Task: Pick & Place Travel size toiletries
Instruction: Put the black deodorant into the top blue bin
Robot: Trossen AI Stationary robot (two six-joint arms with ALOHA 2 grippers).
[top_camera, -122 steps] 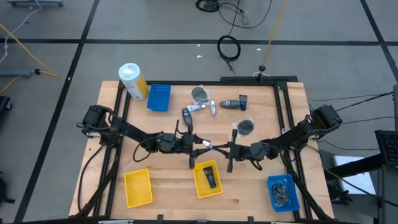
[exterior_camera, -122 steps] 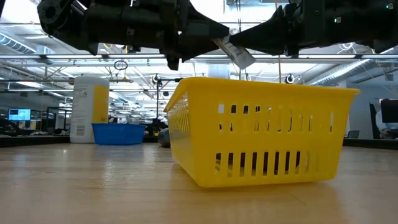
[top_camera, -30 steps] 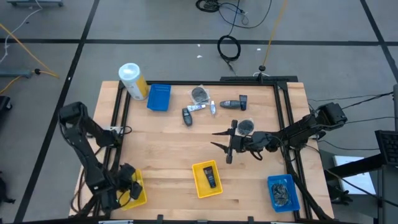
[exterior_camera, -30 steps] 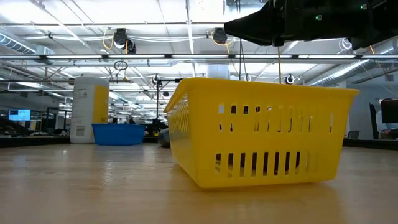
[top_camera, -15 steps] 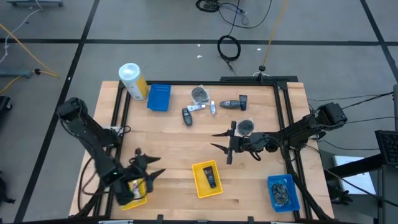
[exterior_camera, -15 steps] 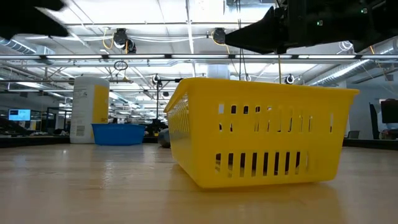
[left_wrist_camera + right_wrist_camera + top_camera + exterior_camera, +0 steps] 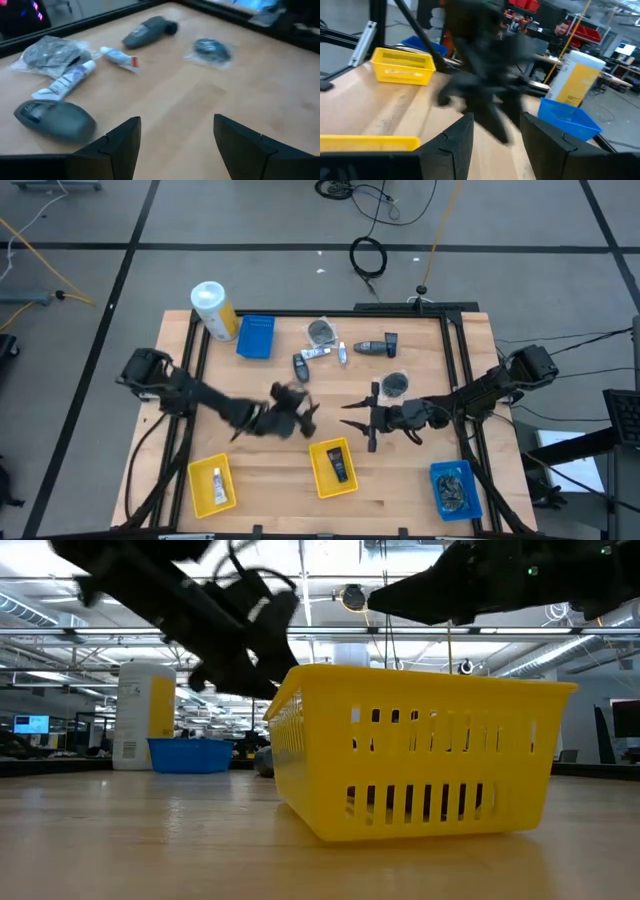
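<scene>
From the high view, the left gripper [image 7: 300,418] sits over the middle of the table with its fingers spread and nothing between them, nose aimed mostly to the right, toward the right gripper's side. Nearest ahead of it is a dark bottle [image 7: 300,367], its long axis running roughly toward the gripper, with a thin white tube [image 7: 318,353] touching or just beside it, then a wrapped packet [image 7: 321,331] farther back. The right gripper [image 7: 362,418] waits near the table's centre, fingers apart and empty, just beside a second wrapped packet [image 7: 395,385]; another dark bottle [image 7: 377,346] lies beyond that. The left yellow tray [image 7: 199,491] holds a white tube, the middle yellow tray [image 7: 322,474] holds a dark item. The left arm looks the nearer one for the dark bottle. In the low view, the middle yellow tray fills the front and both arms hang above it; the loose items are hidden. In the left wrist view, the two dark fingers stand well apart, and the dark bottle lies close ahead and to one side of the gap, so the jaws would need to shift sideways. In the right wrist view, the fingers are apart, and the blurred left arm fills the space ahead.
</scene>
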